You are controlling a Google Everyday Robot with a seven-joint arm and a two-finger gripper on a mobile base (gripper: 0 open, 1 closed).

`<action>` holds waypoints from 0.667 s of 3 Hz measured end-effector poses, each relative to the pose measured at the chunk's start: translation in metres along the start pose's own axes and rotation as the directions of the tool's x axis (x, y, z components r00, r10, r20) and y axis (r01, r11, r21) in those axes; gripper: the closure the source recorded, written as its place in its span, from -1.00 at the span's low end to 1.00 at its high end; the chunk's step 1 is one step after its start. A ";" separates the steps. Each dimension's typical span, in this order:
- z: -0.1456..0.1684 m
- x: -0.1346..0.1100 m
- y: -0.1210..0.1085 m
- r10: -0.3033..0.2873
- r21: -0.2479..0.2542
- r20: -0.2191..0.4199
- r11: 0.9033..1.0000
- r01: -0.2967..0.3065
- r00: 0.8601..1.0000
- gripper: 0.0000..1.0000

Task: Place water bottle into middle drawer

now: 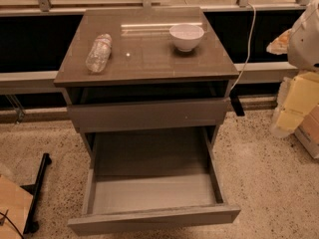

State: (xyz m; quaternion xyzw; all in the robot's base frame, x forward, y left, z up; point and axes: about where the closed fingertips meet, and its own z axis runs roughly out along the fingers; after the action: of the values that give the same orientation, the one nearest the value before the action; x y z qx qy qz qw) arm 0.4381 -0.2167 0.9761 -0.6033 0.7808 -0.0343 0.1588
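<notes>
The water bottle (98, 53) is clear crinkled plastic and lies on its side at the left of the cabinet top (149, 59), pointing front to back. The middle drawer (154, 193) is pulled far out toward me, its pale grey floor bare and its flat front at the bottom of the view. Above it sits a shut flat drawer front (149, 114). My open gripper is in view at the right edge, well away from the bottle.
A white bowl (186, 36) stands at the back right of the cabinet top. A white cable (247, 49) hangs down the cabinet's right side. A brown box stands on the floor at right. A black stand (37, 193) lies on the floor at left.
</notes>
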 end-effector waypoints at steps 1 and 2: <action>0.000 0.000 0.000 0.000 0.000 0.000 1.000 0.000 1.000 -1.00; 0.003 -0.027 -0.009 -0.036 0.011 0.047 0.999 0.035 0.998 -1.00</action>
State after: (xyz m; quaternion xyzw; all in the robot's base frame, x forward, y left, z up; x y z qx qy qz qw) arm 0.4535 -0.1930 0.9807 -0.6169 0.7658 -0.0268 0.1796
